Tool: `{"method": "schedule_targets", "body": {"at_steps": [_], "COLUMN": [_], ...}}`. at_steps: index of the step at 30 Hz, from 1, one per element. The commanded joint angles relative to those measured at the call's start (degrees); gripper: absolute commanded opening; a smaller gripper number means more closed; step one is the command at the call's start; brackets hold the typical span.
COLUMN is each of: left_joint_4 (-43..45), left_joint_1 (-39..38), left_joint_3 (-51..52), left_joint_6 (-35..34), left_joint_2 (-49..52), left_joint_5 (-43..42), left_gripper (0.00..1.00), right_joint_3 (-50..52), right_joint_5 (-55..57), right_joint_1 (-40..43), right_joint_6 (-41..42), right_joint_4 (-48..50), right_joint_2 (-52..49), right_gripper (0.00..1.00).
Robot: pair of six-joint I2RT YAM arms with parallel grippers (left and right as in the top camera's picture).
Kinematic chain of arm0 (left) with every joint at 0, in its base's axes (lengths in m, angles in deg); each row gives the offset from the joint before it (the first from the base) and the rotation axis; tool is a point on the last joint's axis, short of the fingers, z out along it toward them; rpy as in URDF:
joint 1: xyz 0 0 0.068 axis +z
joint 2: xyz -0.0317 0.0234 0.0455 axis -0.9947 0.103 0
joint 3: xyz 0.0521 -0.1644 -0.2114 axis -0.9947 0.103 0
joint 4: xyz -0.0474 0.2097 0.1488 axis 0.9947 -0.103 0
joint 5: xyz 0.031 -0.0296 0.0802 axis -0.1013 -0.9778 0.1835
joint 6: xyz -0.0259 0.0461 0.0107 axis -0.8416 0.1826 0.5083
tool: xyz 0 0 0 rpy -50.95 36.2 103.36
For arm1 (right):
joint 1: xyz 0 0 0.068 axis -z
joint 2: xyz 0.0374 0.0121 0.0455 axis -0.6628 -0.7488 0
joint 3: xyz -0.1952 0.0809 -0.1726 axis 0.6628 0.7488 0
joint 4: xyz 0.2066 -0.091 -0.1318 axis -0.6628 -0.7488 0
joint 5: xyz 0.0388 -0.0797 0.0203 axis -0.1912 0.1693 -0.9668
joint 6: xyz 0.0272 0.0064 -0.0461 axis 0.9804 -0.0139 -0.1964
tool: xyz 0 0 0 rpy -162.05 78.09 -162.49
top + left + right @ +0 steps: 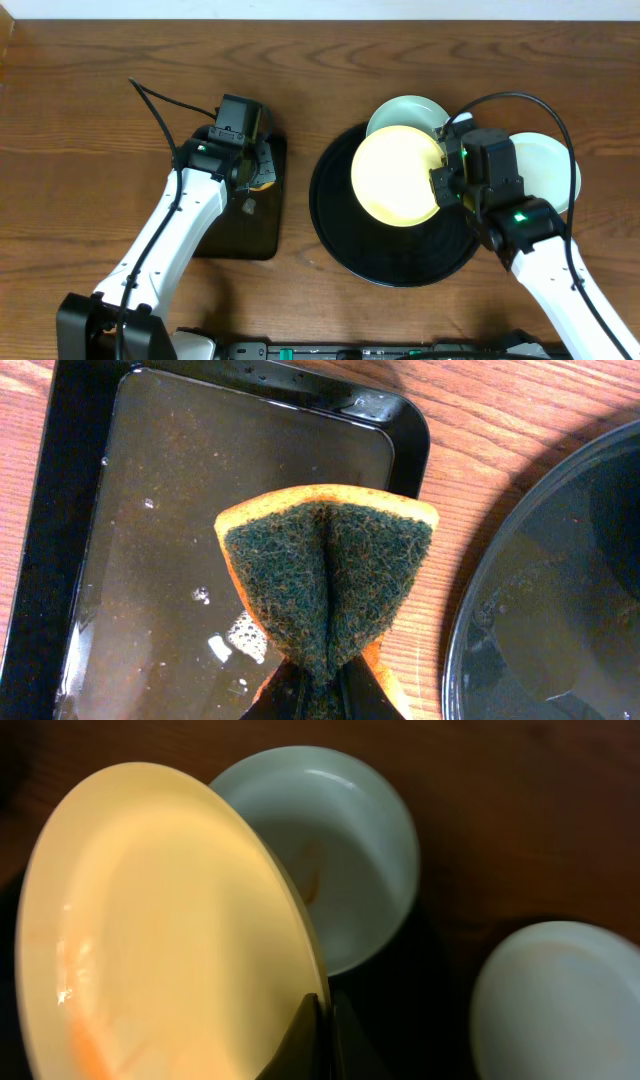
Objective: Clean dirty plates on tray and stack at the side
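Holding the yellow plate (pixel 395 175) by just a thin bit of its rim is the risky part here. The right gripper (pixel 318 1030) has its two fingers pinched almost closed on the plate's edge. The plate hangs tilted above the big round tray (pixel 400 262), not lying flat on it. The left gripper (pixel 318 692) has its fingers squeezed tight on a folded sponge (pixel 330 570), orange with a green scratchy side. It hovers over the small wet tray (pixel 200 510), well apart from the plate. An orange smear (pixel 80 1030) shows on the yellow plate, so I think it needs a scrub. When the sponge pushes on it, the plate could slip or twist in that small pinch, because it is smooth and shiny. If it falls, it could bang onto the tray or hit the pale green plate (pixel 405 112) at the tray's far edge, right behind it. That one has a smear too. A wet sponge could also make the rim slippery and drip on the wooden table (pixel 100 100) on the way across. A second pale green plate (pixel 548 165) lies on the table just beside the tray, near the right arm, so a wide swing could knock it. The two arms could bump when they meet over the tray.
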Motion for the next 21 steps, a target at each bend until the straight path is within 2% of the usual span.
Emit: {"method": "schedule_targets", "body": {"at_steps": [1,13,17,21], "left_joint_4": [-0.07,-0.09,-0.09,-0.09], "left_joint_1": [0.26,0.26,0.26,0.26], "left_joint_3": [0.2,0.2,0.2,0.2], "left_joint_6": [0.5,0.48,0.48,0.48], "left_joint_2": [0.11,0.11,0.11,0.11], "left_joint_5": [1.36,1.33,1.33,1.33], "left_gripper": [0.08,0.07,0.08,0.07], "right_joint_3": [-1.2,-1.2,-1.2,-1.22], "right_joint_5": [8.07,17.75,21.99,24.0], "right_joint_1": [-2.14,-3.5,-3.78,-4.83], "right_joint_6": [-2.67,-2.78,-7.28,-8.26], "right_joint_4": [-1.25,-2.64,-0.76,-0.39], "right_joint_2": [1.57,1.57,1.6,1.57], "right_gripper": [0.01,0.01,0.01,0.01]}}
